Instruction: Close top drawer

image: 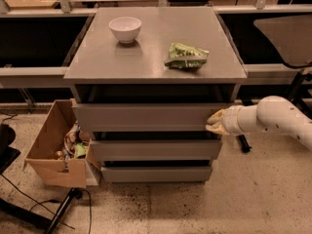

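Observation:
The top drawer [146,117] is the uppermost grey front of the grey cabinet [156,62]. It stands pulled out a little, with a dark gap above its front panel. My gripper [215,122] reaches in from the right on a white arm [273,116]. It sits against the right end of the top drawer's front panel. Two shallower grey drawer fronts, the middle one [156,149] and the bottom one [156,173], lie below.
A white bowl [125,29] and a green snack bag [186,56] rest on the cabinet top. An open cardboard box [57,145] with clutter stands at the cabinet's left. A dark chair base [58,211] is at the lower left. Shelving runs behind.

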{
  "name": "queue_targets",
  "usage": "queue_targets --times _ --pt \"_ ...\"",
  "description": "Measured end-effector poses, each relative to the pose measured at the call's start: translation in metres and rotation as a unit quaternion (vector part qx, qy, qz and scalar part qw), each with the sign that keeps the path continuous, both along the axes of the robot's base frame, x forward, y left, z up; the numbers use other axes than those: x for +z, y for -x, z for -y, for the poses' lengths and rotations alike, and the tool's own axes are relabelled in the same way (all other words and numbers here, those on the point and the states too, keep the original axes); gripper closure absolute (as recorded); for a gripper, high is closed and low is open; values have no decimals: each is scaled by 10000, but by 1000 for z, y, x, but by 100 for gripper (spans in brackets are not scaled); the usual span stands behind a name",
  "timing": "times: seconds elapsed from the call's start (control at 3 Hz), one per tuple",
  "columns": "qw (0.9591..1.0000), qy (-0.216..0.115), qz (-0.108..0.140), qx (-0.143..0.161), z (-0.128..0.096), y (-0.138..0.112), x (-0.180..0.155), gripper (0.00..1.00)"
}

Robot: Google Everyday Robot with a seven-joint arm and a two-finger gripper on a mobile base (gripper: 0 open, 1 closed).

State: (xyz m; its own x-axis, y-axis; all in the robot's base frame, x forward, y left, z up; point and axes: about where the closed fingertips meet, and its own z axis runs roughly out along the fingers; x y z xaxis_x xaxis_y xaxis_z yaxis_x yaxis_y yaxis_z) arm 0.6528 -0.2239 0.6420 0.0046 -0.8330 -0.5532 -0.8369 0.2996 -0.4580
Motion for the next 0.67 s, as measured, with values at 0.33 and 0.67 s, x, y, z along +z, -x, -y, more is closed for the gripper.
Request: queue_targets --times 0.33,0.67 --pt "10000 0 0 0 0 0 0 5" --pt "10000 0 0 0 0 0 0 0"
